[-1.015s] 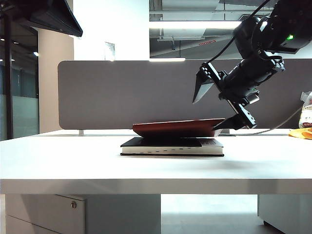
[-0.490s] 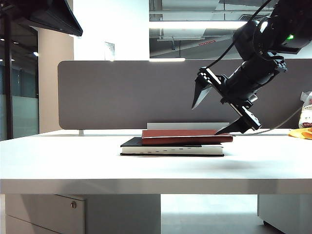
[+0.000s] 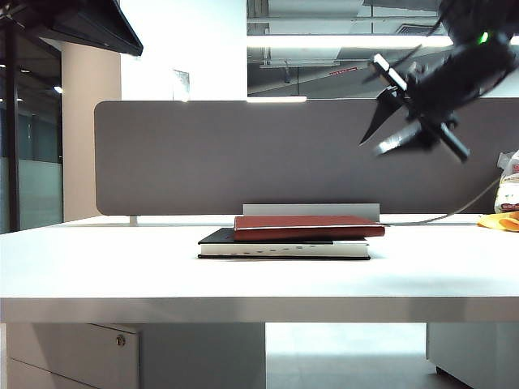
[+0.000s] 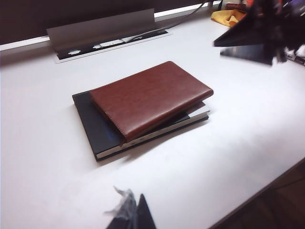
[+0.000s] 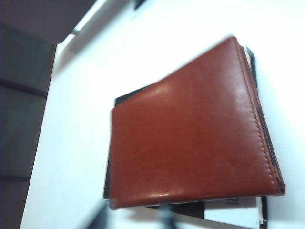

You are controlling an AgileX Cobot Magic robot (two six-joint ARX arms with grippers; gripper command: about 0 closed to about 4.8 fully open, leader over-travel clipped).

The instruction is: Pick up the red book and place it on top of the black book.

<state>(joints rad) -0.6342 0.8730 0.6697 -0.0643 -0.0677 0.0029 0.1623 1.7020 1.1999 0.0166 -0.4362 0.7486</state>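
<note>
The red book (image 3: pixel 308 225) (image 4: pixel 150 98) (image 5: pixel 190 143) lies flat on the black book (image 3: pixel 284 247) (image 4: pixel 95 124) (image 5: pixel 188 209), shifted a little toward the right arm's side and turned slightly askew. My right gripper (image 3: pixel 371 147) (image 4: pixel 218 46) (image 5: pixel 133 219) hangs in the air above and to the right of the stack, clear of both books. It is blurred, its fingers a small gap apart with nothing between them. My left gripper (image 4: pixel 138 210) hovers over the near part of the table, away from the books, its fingers meeting in one point.
A grey partition panel (image 3: pixel 243 154) runs behind the table, with a raised silver cable-tray lid (image 3: pixel 312 209) (image 4: pixel 100 31) just behind the books. A yellow object (image 3: pixel 503 220) (image 4: pixel 228 16) lies at the far right. The table's front edge (image 3: pixel 259 300) is near.
The right gripper let go of the red book, which settled flat onto the black book. The gripper then rose up and to the right, and its jaws narrowed. The left arm held still.
</note>
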